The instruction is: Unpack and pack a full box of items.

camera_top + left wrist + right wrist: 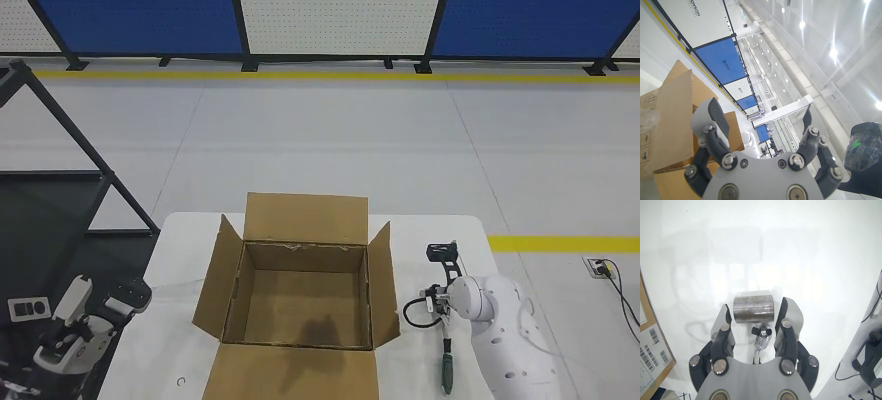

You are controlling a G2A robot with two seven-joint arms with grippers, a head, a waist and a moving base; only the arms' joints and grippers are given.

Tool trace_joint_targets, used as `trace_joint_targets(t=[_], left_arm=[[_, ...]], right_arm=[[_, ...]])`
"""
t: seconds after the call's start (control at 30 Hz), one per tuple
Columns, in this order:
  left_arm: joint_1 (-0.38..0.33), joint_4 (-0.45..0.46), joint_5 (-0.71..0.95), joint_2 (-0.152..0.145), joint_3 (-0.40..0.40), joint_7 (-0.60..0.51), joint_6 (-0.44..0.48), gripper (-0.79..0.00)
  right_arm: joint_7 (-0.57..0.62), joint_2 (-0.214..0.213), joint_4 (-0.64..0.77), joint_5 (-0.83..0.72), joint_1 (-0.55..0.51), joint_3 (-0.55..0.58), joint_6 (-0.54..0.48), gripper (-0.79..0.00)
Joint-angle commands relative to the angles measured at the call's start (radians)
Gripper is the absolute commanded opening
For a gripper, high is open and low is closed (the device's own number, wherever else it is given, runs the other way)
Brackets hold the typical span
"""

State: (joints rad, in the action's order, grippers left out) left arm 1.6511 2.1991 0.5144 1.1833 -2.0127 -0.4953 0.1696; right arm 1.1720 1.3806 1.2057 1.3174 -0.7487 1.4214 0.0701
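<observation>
An open cardboard box stands in the middle of the white table, flaps spread and its floor bare. My right gripper is open, low over the table right of the box. Its fingers straddle a short rusty steel cylinder with a small gap on each side. A chrome tool head lies just in front of the cylinder, and a green-handled tool lies on the table by that arm. My left gripper is open and holds nothing, tilted upward beside the box, off the table's left edge.
A small black part of my right wrist juts out over the table at the back right, near the box's right flap. A dark frame and rack stand left of the table. A crumpled clear plastic bag lies against the box wall.
</observation>
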Motion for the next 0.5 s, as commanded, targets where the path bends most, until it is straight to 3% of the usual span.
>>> trace_joint_targets(t=[0.0,0.27,0.47], left_arm=[[0.002,0.000,0.001,0.000,-0.001,-0.001,0.001,0.000],[0.006,0.004,0.007,0.000,-0.006,-0.003,0.004,0.000],[0.010,0.010,0.009,0.000,-0.007,-0.008,0.006,0.000]], right_arm=[[0.000,-0.001,0.008,0.000,-0.001,0.001,0.003,-0.249],[0.003,-0.012,0.101,0.000,-0.037,0.029,0.024,-0.142],[-0.009,-0.021,0.222,-0.028,-0.091,0.080,0.055,-0.111]])
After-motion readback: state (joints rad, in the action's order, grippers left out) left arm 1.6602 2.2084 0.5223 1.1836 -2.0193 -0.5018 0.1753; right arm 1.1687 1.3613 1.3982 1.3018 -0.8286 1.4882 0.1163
